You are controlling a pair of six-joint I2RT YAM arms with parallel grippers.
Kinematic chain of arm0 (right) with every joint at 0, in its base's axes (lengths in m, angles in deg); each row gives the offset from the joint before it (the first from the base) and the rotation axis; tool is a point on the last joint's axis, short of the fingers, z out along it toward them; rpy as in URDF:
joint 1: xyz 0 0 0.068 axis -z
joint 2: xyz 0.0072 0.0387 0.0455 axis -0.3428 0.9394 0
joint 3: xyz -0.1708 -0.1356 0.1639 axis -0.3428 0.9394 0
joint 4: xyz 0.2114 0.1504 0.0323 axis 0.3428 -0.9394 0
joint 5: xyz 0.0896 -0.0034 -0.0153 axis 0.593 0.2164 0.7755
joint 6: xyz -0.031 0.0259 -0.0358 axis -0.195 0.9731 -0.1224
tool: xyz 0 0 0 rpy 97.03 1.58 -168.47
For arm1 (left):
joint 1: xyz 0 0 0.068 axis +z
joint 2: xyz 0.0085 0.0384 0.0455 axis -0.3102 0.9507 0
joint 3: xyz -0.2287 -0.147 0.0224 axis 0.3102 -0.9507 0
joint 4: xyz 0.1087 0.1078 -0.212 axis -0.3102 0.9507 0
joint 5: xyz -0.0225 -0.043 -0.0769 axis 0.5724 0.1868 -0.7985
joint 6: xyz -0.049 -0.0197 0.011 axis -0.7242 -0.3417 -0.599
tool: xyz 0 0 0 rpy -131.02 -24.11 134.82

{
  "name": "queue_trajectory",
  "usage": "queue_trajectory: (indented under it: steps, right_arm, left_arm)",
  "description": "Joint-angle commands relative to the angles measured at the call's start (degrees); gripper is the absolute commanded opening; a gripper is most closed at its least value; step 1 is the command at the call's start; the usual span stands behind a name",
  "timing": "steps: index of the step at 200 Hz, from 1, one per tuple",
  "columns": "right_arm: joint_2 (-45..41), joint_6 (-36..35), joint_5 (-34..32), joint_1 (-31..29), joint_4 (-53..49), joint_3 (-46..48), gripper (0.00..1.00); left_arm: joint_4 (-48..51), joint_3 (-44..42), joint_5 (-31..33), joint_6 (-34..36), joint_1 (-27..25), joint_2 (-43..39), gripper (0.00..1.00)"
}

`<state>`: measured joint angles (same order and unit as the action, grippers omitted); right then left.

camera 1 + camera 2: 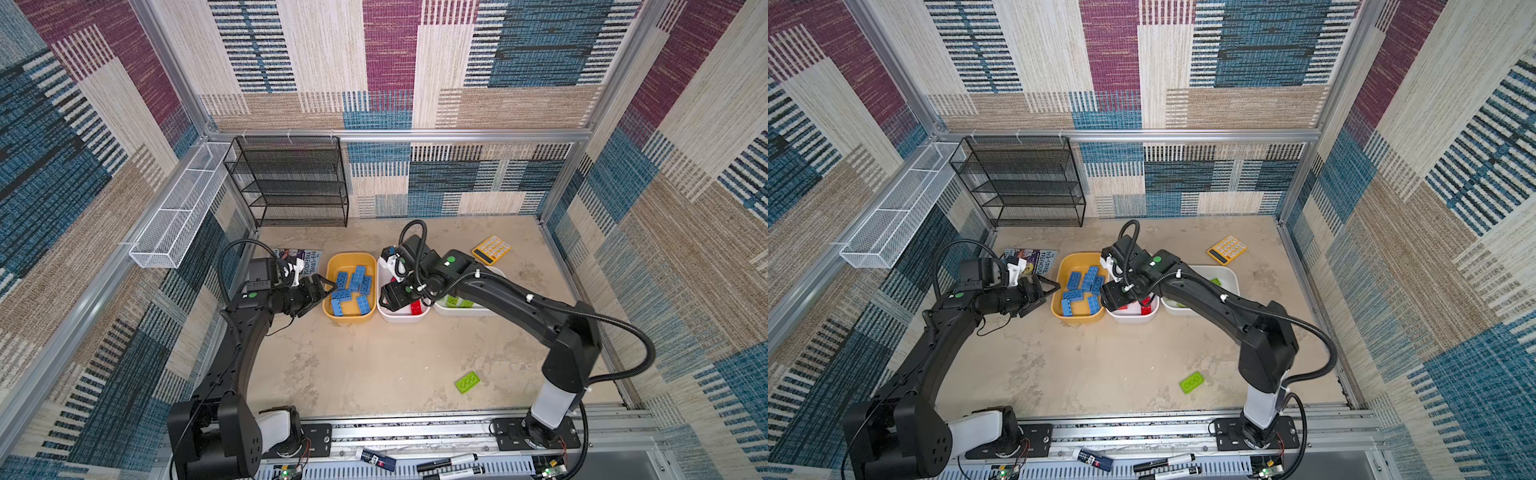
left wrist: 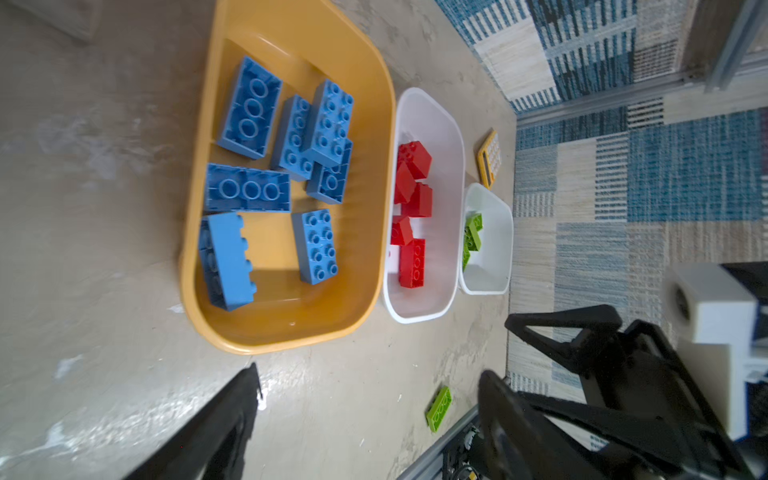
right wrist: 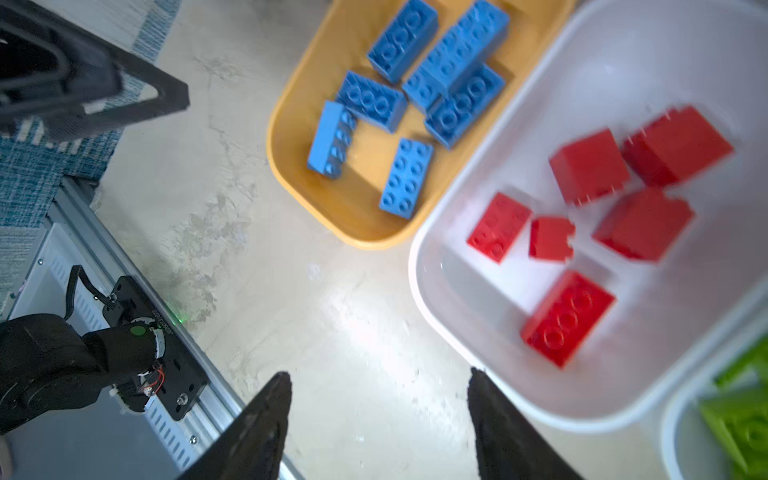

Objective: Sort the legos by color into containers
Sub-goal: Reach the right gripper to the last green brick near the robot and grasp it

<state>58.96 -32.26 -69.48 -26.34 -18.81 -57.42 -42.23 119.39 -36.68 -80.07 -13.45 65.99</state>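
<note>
Legos are lying mostly sorted by colour, and we are seeing them in three tubs standing side by side in a row on the beige table [image 1: 374, 365]. Blue bricks [image 2: 249, 191] are sitting in the mustard yellow tub [image 2: 291, 338], red bricks [image 2: 412, 262] are lying in the middle white tub [image 2: 415, 318], and lime green bricks [image 2: 473, 232] are resting in the far white tub [image 2: 486, 289]. One green brick [image 1: 467, 382] is lying alone on the table, well apart from the tubs and nearer the right arm's base. We are finding the left gripper [image 2: 369, 372] hovering just beside the yellow tub's outer side, its fingers standing wide apart with nothing between them. The right gripper [image 3: 379, 372] is hanging over the near end of the red bricks' tub, its fingers also spread and holding nothing. A yellow calculator [image 1: 491, 249] is lying beyond the tubs.
</note>
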Motion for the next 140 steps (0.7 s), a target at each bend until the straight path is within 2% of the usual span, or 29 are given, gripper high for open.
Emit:
queue_trajectory:
  steps: [1,40,87,120,140]
  right_arm:
    - [-6.8,14.0,-6.7,0.1,-7.0,6.2,0.71]
    - [-20.1,33.9,-6.5,-0.2,-11.9,19.5,0.76]
    - [-34.6,57.4,-6.4,-3.4,-14.5,33.1,0.77]
    - [-40.6,70.4,-5.1,-4.5,-13.3,42.1,0.77]
    - [-41.6,74.2,-4.2,-4.5,-9.8,46.3,0.76]
  left_arm:
    - [-5.5,-1.0,-5.1,0.1,-1.6,0.8,0.84]
    - [-11.2,-1.3,-7.3,-1.0,-6.1,3.0,0.84]
    - [-17.3,-0.8,-9.7,-1.5,-10.0,6.6,0.84]
    - [-17.3,1.0,-10.8,0.1,-12.3,8.0,0.84]
    - [-17.5,1.8,-11.4,0.2,-12.5,9.1,0.84]
